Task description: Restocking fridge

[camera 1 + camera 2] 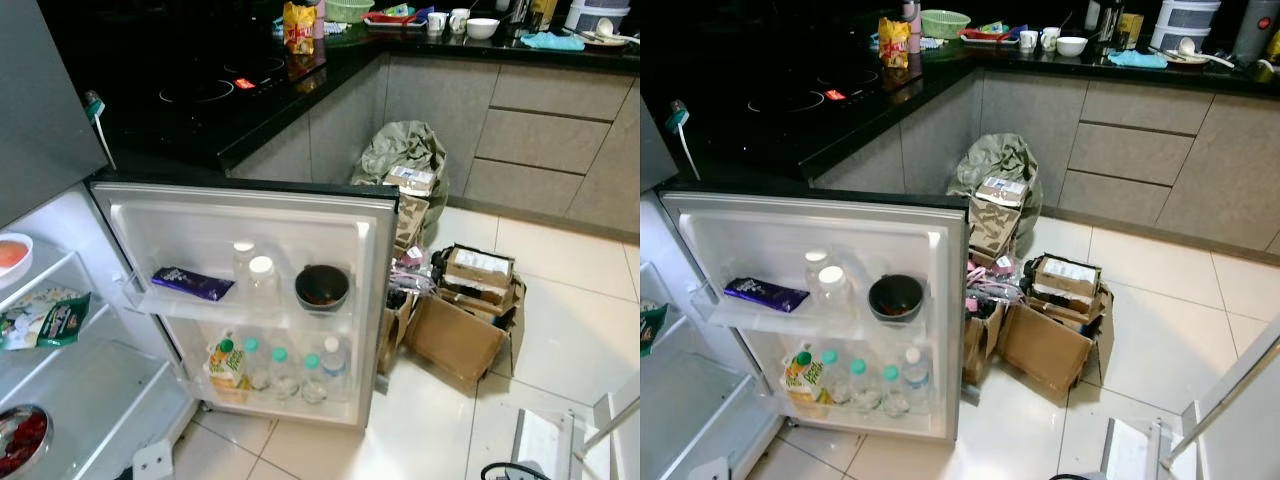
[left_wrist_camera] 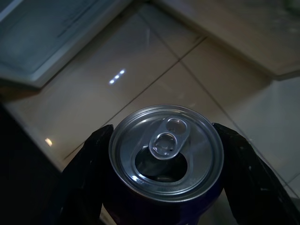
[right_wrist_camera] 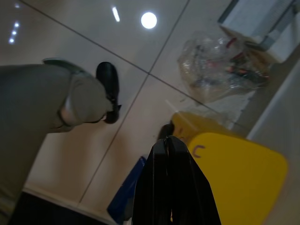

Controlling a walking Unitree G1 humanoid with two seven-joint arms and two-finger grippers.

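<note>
**Open fridge ahead, can waiting in the left gripper**

The fridge door (image 1: pixel 245 215) is standing wide open, its inner face turned toward the robot, beside a dark counter (image 1: pixel 200 110) with an induction hob. The fridge interior (image 1: pixel 70 390) is glowing white at the left, its shelves holding a bowl, a green packet and a red-filled dish.

The door's upper shelf is carrying a purple wrapped bar (image 1: pixel 192 284) lying flat, two clear white-lidded jars (image 1: pixel 262 280) and a dark bowl (image 1: pixel 322 287). The lower shelf is holding a juice carton (image 1: pixel 226 366) and a row of upright bottles (image 1: pixel 300 370) — green caps, then a white one.

On the tiled floor just beside the door's edge, open cardboard boxes (image 1: pixel 465 315) are sitting in a cluster, with a stuffed green bag (image 1: pixel 400 150) behind them.

The left gripper (image 2: pixel 164 173) is pinching a dark blue drink can (image 2: pixel 166 152) between its two fingers — the can is standing upright over the floor tiles, long axis vertical, its opened top facing the wrist camera.

The right gripper (image 3: pixel 171 187) is hanging with fingers pressed together above the floor, near a yellow object (image 3: pixel 234 173) and a crumpled clear plastic bag (image 3: pixel 220 65).
</note>
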